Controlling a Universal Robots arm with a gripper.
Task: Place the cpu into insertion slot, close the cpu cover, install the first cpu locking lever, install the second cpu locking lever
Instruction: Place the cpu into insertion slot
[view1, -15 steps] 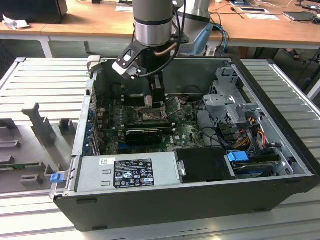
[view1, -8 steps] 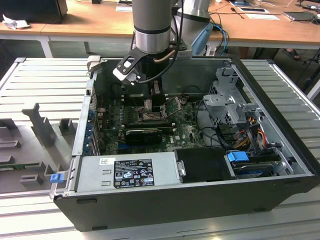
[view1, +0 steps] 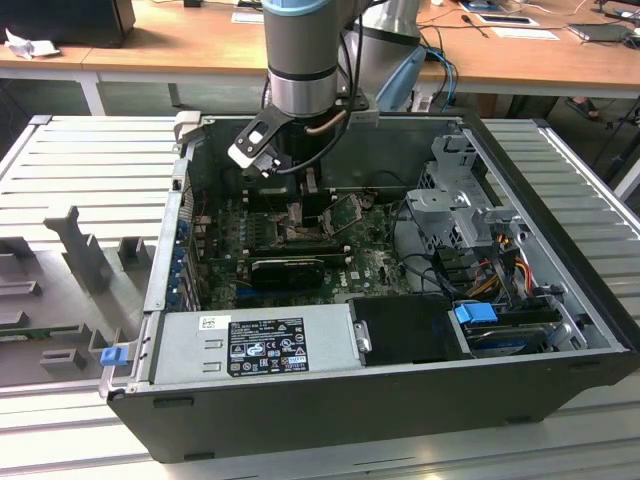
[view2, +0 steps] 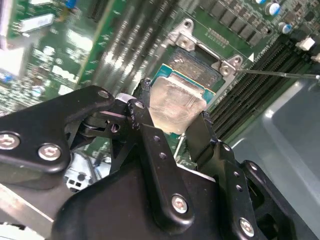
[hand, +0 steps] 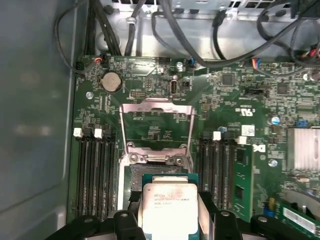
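My gripper (hand: 172, 222) is shut on the cpu (hand: 170, 205), a flat square chip with a silver-grey face, one black finger on each of two opposite edges. In the second wrist view the cpu (view2: 177, 100) sits between the fingers (view2: 150, 135), close above the insertion slot (view2: 197, 62). Part of the slot's dark pin field (hand: 133, 177) shows beside the chip. The cpu cover (hand: 157, 107), a silvery frame, stands flipped open beyond the slot. A thin metal lever rod (view2: 280, 74) sticks out sideways by the slot. In the exterior view the gripper (view1: 300, 205) reaches down into the case.
Black memory slots (hand: 95, 170) flank the socket on both sides. Cables (hand: 200, 30) hang along the case wall (hand: 35, 125). A finned heat sink (hand: 302, 150), a long black card (view1: 285, 270), the power supply (view1: 250, 345) and a drive cage (view1: 460, 200) crowd the case.
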